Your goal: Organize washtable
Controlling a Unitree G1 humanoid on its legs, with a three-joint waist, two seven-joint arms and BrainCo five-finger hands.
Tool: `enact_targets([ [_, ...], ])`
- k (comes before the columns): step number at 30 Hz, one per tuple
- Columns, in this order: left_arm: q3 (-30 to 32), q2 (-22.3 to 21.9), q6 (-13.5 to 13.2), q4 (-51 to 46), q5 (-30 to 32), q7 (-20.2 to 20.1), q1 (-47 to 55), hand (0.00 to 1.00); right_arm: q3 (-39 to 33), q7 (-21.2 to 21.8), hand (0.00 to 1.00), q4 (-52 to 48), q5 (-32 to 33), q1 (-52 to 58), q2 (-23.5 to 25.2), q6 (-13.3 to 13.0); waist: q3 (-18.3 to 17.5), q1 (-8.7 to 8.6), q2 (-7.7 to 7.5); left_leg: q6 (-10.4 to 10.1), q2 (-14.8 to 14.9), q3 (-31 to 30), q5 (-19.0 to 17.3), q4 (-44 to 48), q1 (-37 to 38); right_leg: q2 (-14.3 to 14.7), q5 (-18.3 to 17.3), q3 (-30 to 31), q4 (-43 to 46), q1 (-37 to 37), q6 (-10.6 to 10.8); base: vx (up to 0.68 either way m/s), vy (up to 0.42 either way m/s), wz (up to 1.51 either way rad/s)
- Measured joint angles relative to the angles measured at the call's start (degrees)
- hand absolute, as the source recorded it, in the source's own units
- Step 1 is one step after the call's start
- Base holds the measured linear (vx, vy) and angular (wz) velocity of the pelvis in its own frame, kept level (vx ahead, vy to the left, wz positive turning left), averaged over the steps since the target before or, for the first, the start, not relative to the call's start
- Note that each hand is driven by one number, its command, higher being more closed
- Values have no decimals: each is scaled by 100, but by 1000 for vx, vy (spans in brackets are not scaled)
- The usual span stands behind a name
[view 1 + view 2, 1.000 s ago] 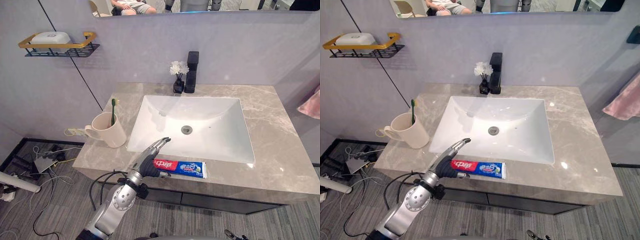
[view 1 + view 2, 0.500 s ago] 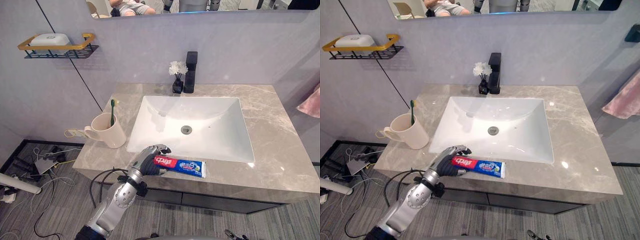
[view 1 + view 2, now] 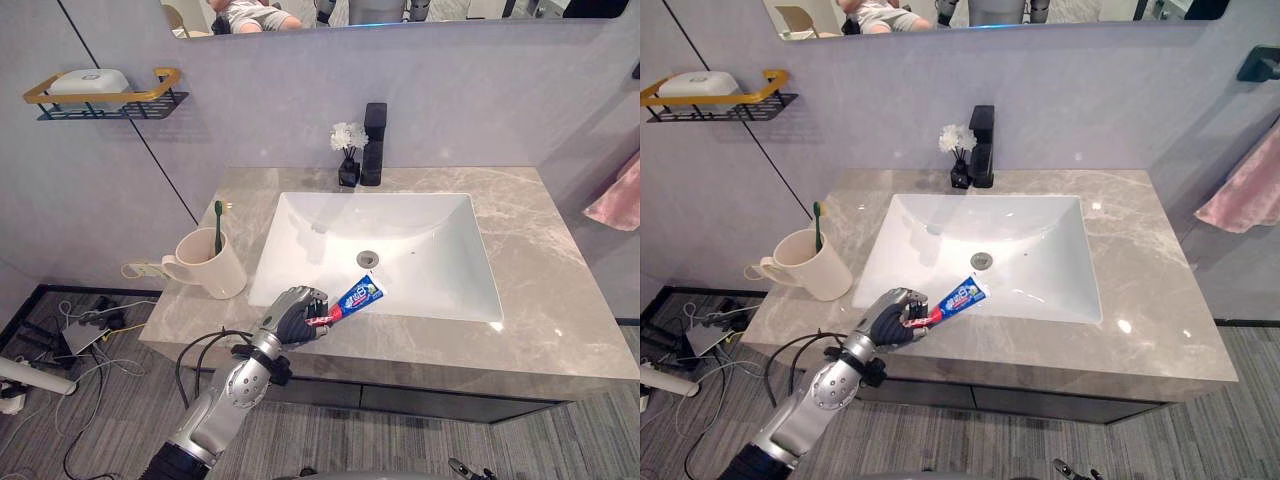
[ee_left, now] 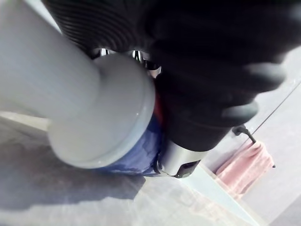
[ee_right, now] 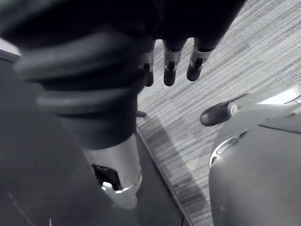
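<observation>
1. The left robot hand [image 3: 290, 318] sits at the front edge of the grey marble surface [image 3: 560, 270]. Its fingers are curled tightly round one end of the red-and-blue toothpaste tube [image 3: 355, 298].
2. The tube slants up and away from that robot hand, its free end over the inside of the white rectangular sink [image 3: 400, 215].
3. A beige handled mug [image 3: 212, 268] stands on the surface left of the sink, near the left robot hand but apart from it. A green toothbrush [image 3: 218, 225] stands upright inside it.
4. Behind the sink stands a black tap [image 3: 373, 143], with a small black vase of white flowers [image 3: 348, 155] just beside it.
5. On the wall, a gold-rimmed black wire shelf [image 3: 110, 96] carries a white soap bar [image 3: 88, 80]. A pink towel [image 3: 615, 195] hangs at the right.
6. The right robot hand [image 5: 170, 66] hangs over the grey striped floor [image 5: 244, 56], fingers straight and relaxed, holding nothing.
</observation>
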Motion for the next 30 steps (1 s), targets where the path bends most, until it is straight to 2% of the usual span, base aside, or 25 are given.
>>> enact_targets([
  [5, 10, 1, 7, 0, -32, 5, 0, 100, -10, -10, 0, 1, 66, 5, -1, -1, -2, -5, -3, 0, 0, 14, 0, 0, 0, 1, 6, 18, -5, -5, -1, 0, 0, 0],
  [10, 63, -8, 46, -61, -168, 95, 6, 100, -304, -117, 0, -18, 440, 9, 4, -20, -1, -1, -8, 10, 12, 140, -10, 1, 1, 8, 46, 152, -19, -57, -2, -13, -7, -12],
  [14, 243, -293, 83, -612, -260, 299, 31, 100, -731, -223, 0, -374, 797, 174, 38, -39, -17, 9, -101, 20, 55, 304, -27, 2, -20, 9, 60, 336, 35, -147, 11, -15, -19, -19],
  [18, 486, -649, 84, -1266, -312, 468, 33, 100, -1026, -468, 0, -1519, 967, 423, 87, -93, -32, -8, -193, 21, 74, 435, -83, 62, -6, 15, 60, 473, 119, -224, 11, -23, -11, -19],
  [23, 907, -1075, 81, -2127, -395, 651, 48, 100, -1229, -828, 0, -4176, 865, 720, 239, -172, -68, 1, -195, 26, 113, 624, -188, 208, 3, 22, 55, 584, 206, -262, 17, -42, -19, -13],
  [25, 986, -1118, 82, -2274, -394, 663, 49, 100, -1253, -926, 0, -4906, 779, 721, 269, -185, -111, 4, -173, 26, 120, 632, -188, 209, -9, 26, 55, 613, 227, -304, 17, -32, -19, -9],
  [26, 1024, -1148, 82, -2354, -393, 662, 49, 100, -1258, -1007, 0, -5584, 704, 729, 279, -191, -162, 0, -169, 26, 122, 639, -188, 209, -7, 27, 55, 610, 230, -304, 17, 0, 0, 0],
  [30, 1090, -1235, 83, -2521, -393, 637, 65, 100, -1339, -1025, 0, -6922, 557, 727, 387, -307, -259, 0, -195, 6, 152, 647, -200, 221, -9, 53, 55, 615, 232, -309, 18, -7, -16, -1],
])
